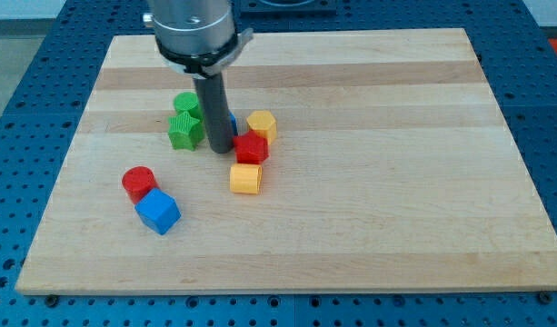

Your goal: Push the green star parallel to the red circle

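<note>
The green star [182, 131] lies left of centre on the wooden board [369, 209], with a green round block [187, 104] touching it just above. The red circle [139, 182] lies lower left, touching a blue cube [158, 212] below it. My tip [221, 149] rests on the board just right of the green star, between it and a red block [252, 148].
A yellow hexagon-like block [262, 125] sits upper right of the red block. A yellow cylinder [246, 178] lies below the red block. A blue block [231, 122] is mostly hidden behind the rod. The arm's grey housing [194, 32] hangs over the top edge.
</note>
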